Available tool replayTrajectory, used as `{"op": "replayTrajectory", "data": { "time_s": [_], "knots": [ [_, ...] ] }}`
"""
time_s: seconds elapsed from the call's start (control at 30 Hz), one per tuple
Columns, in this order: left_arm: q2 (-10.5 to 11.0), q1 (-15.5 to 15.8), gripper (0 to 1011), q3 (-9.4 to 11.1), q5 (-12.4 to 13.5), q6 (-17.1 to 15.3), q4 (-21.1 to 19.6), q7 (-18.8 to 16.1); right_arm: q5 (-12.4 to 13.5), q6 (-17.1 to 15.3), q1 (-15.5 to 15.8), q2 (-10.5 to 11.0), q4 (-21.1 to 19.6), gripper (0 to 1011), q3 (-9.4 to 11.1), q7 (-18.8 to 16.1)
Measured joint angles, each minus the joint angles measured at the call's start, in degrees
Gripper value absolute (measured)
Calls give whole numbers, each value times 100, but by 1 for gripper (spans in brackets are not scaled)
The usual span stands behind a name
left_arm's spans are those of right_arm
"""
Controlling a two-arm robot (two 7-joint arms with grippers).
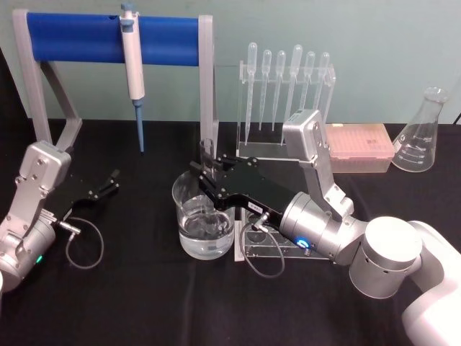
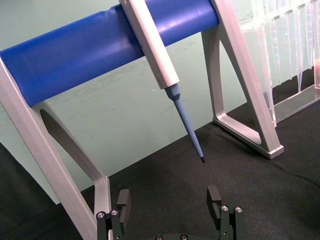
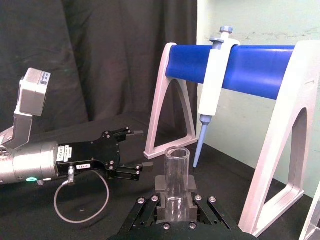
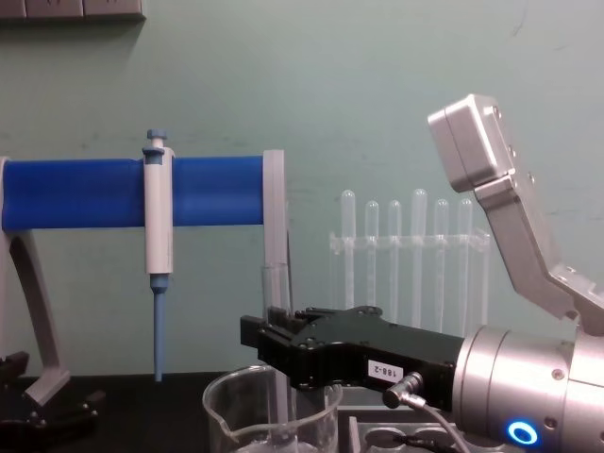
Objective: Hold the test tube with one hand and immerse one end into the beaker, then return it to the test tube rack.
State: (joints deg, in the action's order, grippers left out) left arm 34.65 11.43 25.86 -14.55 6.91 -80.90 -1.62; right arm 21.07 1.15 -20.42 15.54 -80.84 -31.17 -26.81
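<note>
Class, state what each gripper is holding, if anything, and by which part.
The right gripper clamps the test tube around its middle, open rim above, lower end down in the beaker. The left gripper is open, holding nothing.

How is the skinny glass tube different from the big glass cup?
The test tube is narrow and tall; the beaker is wide and squat. The right gripper clamps the test tube upright, while the beaker stands on the table. Both are clear glass. The left gripper hangs open, idle.

Head high, chest low; common beaker (image 1: pixel 202 232)
</note>
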Motion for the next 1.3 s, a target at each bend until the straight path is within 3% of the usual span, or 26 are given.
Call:
{"op": "replayTrajectory", "data": {
  "time_s": [1.3],
  "knots": [
    [0,0,1000,0,0,0,0,0,0,0,0,0,0,224,0,0]
  ]
}}
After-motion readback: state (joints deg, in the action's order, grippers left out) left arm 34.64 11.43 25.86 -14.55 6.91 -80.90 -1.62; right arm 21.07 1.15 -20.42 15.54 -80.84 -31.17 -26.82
